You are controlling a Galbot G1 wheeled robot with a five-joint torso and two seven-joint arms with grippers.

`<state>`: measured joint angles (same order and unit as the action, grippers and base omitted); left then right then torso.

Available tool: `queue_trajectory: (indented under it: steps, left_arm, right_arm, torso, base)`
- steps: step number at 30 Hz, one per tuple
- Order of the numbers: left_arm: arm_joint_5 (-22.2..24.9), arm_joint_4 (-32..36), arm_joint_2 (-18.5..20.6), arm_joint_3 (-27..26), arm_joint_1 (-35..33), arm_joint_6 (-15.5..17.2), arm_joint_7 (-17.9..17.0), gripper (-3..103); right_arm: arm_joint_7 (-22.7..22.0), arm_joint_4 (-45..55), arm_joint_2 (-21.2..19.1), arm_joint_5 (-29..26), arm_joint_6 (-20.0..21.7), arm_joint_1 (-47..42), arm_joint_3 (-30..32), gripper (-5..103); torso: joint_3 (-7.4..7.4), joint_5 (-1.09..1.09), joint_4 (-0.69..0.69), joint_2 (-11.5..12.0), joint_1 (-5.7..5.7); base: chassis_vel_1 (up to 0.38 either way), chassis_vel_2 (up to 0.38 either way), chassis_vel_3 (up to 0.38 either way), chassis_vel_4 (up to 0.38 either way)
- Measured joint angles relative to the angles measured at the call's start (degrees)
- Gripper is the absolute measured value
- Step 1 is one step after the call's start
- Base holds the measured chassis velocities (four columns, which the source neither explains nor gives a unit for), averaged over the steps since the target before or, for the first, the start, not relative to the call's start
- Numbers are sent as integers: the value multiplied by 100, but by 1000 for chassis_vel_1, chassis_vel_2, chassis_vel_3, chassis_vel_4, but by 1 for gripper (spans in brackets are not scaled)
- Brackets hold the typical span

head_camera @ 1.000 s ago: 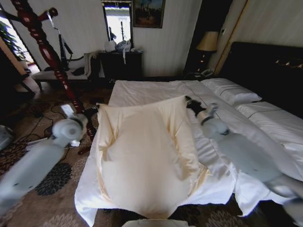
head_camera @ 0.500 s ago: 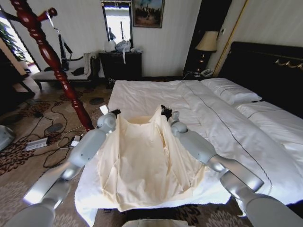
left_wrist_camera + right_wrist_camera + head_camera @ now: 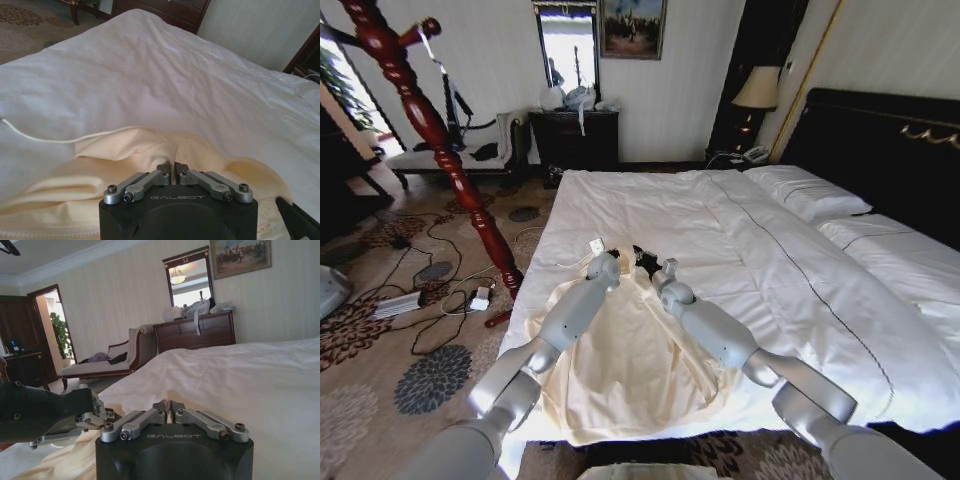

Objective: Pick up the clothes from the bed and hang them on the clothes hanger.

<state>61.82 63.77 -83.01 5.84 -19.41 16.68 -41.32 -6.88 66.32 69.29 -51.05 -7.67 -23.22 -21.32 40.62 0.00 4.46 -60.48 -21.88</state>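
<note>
- Head view showed one cream garment, the clothes point(image 3: 625, 365), spread on the near part of the bed point(image 3: 650, 205), and two grippers meeting at its far, upper edge.
- Left gripper point(image 3: 622, 258) and right gripper point(image 3: 646, 264) sat just beside each other, almost touching, with the garment trailing back from them toward the robot.
- Left wrist view had the left gripper point(image 3: 173, 166) with its jaws pressed together on a raised fold of the clothes point(image 3: 150, 150); the cream fabric bunched right at the jaws and white sheet point(image 3: 165, 80) stretched beyond them.
- Right wrist view had the right gripper point(image 3: 169, 406) with jaws likewise closed, pinching a thin edge of the clothes point(image 3: 65, 457), and the left gripper point(image 3: 92, 417) close alongside.
- The garment looked thin, soft and pale yellow, creased into long folds that narrowed toward the two jaws.
- One dark red wooden post point(image 3: 430, 130) stood on the floor off to the left of the jaws, beside the bed.
</note>
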Motion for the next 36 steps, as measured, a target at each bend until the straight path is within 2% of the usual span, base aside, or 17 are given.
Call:
queue_trajectory:
  steps: [2, 4, 7, 8, 9, 10, 11, 14, 17, 19, 22, 23, 25, 30, 32, 33, 36]
  left_arm:
    - [190, 191, 173, -13, -45, 122, -118, 16]
    - [373, 356, 307, -12, -79, 241, -204, 16]
    - [974, 1029, 833, 19, -229, 543, -423, 32]
    - [1267, 1408, 1141, 16, -324, 727, -492, 37]
    - [1267, 1408, 1141, 16, -324, 727, -492, 37]
    - [1451, 1656, 1354, -12, -400, 867, -538, 43]
    - [1557, 1837, 1513, -44, -457, 990, -555, 43]
    - [1666, 2514, 2132, -241, -697, 1146, -245, 59]
    - [1730, 2784, 2338, -382, -781, 1089, -136, 65]
    - [1961, 3374, 2820, -742, -954, 885, 96, 76]
    - [2169, 3695, 3112, -958, -1032, 816, 233, 81]
    - [2308, 3900, 3344, -1112, -1050, 701, 272, 92]
    - [2334, 3948, 3392, -1150, -1043, 649, 266, 92]
    - [2596, 4582, 3809, -1566, -1024, 370, 162, 100]
    - [2222, 5034, 4316, -1948, -1246, 232, 483, 100]
    - [2222, 5034, 4316, -1948, -1246, 232, 483, 100]
    - [1525, 5361, 4863, -2495, -1622, -76, 910, 100]
  right_arm:
    - [-106, 178, -93, -119, 197, -56, 5, 12]
    - [-200, 320, -180, -212, 365, -81, 8, 17]
    - [-542, 860, -510, -593, 935, -174, 35, 28]
    - [-757, 1205, -711, -875, 1300, -236, 110, 39]
    - [-757, 1205, -711, -875, 1300, -236, 110, 39]
    - [-890, 1449, -863, -1100, 1587, -293, 182, 39]
    - [-971, 1642, -988, -1281, 1792, -340, 239, 44]
    - [-1227, 2409, -1464, -1670, 2245, -543, 590, 61]
    - [-1243, 2626, -1617, -1670, 2212, -616, 780, 66]
    - [-1168, 3071, -1951, -1618, 1893, -784, 1348, 77]
    - [-1067, 3267, -2190, -1563, 1612, -878, 1696, 82]
    - [-989, 3396, -2425, -1454, 1348, -997, 2030, 93]
    - [-963, 3444, -2507, -1407, 1279, -1056, 2163, 93]
    - [-995, 4088, -2958, -1246, 1028, -1786, 3458, 100]
    - [-1005, 4429, -3127, -1040, 834, -2377, 4255, 100]
    - [-1005, 4429, -3127, -1040, 834, -2377, 4255, 100]
    - [-877, 4659, -3181, -710, 503, -2947, 5185, 100]
  torso:
    - [0, 1, -3, 0, 0]
    - [0, 0, -2, 0, 0]
    - [0, 0, 1, 0, 0]
    - [-1, 0, 0, 0, 0]
    - [-1, 0, 0, 0, 0]
    - [-1, -1, -1, 0, 1]
    - [0, -1, -2, 0, 1]
    - [0, 0, 1, 0, 1]
    - [0, -1, 0, 0, 1]
    - [-1, 0, 1, 0, 0]
    - [-1, -1, -2, -1, 1]
    - [-1, 0, -3, -1, 2]
    - [-1, 0, -3, -1, 2]
    - [0, 1, 6, 0, -2]
    - [0, 2, 2, 0, 0]
    - [0, 2, 2, 0, 0]
    - [-2, -2, -4, -1, 2]
  base:
    - [0, 0, 0, 0]
    - [0, 0, 0, 0]
    - [0, 0, 0, 0]
    - [0, 0, 0, 0]
    - [0, 0, 0, 0]
    - [0, 0, 0, 0]
    - [0, 0, 0, 0]
    - [0, 0, 0, 0]
    - [0, 0, 0, 0]
    - [0, 0, 0, 0]
    - [0, 0, 0, 0]
    - [0, 0, 0, 0]
    - [0, 0, 0, 0]
    - [0, 0, 0, 0]
    - [0, 0, 0, 0]
    - [0, 0, 0, 0]
    - [0, 0, 0, 0]
